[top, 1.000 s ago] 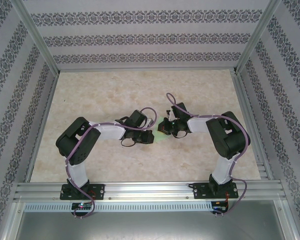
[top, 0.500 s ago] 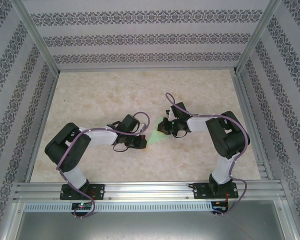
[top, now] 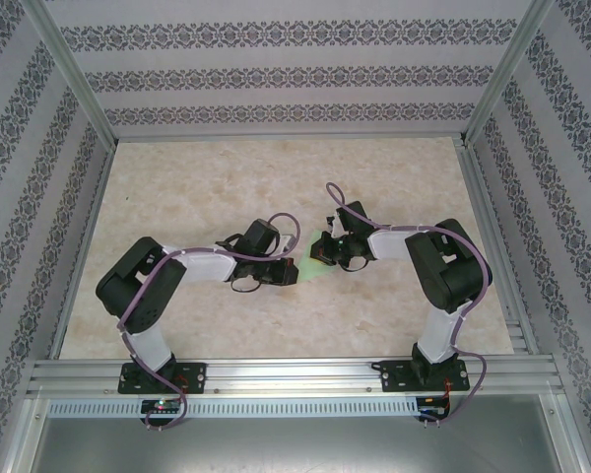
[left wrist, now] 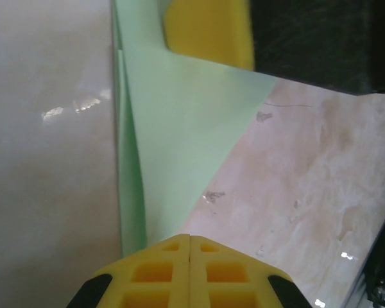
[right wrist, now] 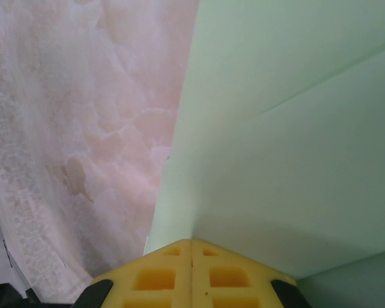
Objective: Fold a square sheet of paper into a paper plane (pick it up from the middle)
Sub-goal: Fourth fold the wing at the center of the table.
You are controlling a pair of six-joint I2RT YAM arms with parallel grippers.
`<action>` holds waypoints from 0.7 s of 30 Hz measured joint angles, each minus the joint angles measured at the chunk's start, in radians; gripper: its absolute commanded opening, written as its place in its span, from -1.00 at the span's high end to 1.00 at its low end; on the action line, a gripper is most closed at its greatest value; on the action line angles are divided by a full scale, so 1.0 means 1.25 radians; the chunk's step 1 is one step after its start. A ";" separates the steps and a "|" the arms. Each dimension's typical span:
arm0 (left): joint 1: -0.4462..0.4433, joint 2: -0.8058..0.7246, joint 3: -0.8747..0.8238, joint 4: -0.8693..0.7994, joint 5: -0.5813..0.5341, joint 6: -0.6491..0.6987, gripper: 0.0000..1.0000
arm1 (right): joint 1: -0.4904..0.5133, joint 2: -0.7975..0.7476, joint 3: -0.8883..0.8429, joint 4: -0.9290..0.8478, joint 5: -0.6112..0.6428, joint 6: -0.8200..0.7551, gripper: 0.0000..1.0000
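Both claws are clenched: left gripper (top: 289,272) at the 8 o'clock end of the half-folded sheet of paper (top: 312,266), right gripper (top: 326,252) at its 1 o'clock end. The tips are right on it, but I can't tell pinching from plain pressing. The sheet sits just 4 o'clock of the table's (top: 227,177) middle, and I reckon it's feather-light, floppy and slidey, so I'd grab gently along the centre crease.

Most of the paper plane (top: 310,268) is hidden from above.
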 measured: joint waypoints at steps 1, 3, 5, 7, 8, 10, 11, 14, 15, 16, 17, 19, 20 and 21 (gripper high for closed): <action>0.000 0.003 0.000 -0.003 -0.005 0.000 1.00 | 0.000 0.000 0.001 -0.001 0.000 0.000 1.00; 0.000 0.005 0.000 -0.009 -0.020 0.003 1.00 | 0.000 0.000 0.003 -0.004 -0.001 0.000 1.00; 0.000 0.005 0.000 -0.017 -0.033 0.007 1.00 | 0.000 0.000 0.004 -0.006 0.000 0.000 1.00; 0.000 0.005 -0.001 -0.023 -0.044 0.009 1.00 | 0.000 0.000 0.004 -0.007 0.000 0.000 1.00; 0.000 0.005 -0.001 -0.023 -0.047 0.010 1.00 | 0.000 -0.001 0.005 -0.008 0.000 0.000 1.00; -0.001 0.005 -0.002 -0.023 -0.051 0.012 1.00 | 0.000 -0.002 0.005 -0.010 0.002 -0.001 1.00; -0.001 0.005 -0.003 -0.022 -0.051 0.012 1.00 | 0.000 -0.004 0.005 -0.011 0.002 -0.001 1.00; -0.001 0.005 -0.005 -0.019 -0.051 0.012 1.00 | 0.001 -0.006 0.011 -0.022 0.010 -0.006 1.00; -0.001 0.005 -0.006 -0.017 -0.051 0.012 1.00 | 0.002 -0.008 0.014 -0.027 0.013 -0.007 1.00; -0.001 0.005 -0.008 -0.013 -0.051 0.012 1.00 | 0.005 -0.011 0.014 -0.031 0.017 -0.007 1.00; -0.001 0.005 -0.009 -0.011 -0.050 0.012 1.00 | 0.007 -0.016 0.014 -0.038 0.020 -0.008 1.00; -0.001 0.004 -0.012 -0.006 -0.051 0.012 1.00 | 0.015 -0.032 0.014 -0.045 0.021 -0.008 1.00; -0.001 0.004 -0.013 -0.004 -0.050 0.012 1.00 | 0.019 -0.041 0.014 -0.045 0.020 -0.006 1.00; -0.001 0.004 -0.014 -0.002 -0.050 0.012 1.00 | 0.025 -0.053 0.014 -0.043 0.018 -0.002 1.00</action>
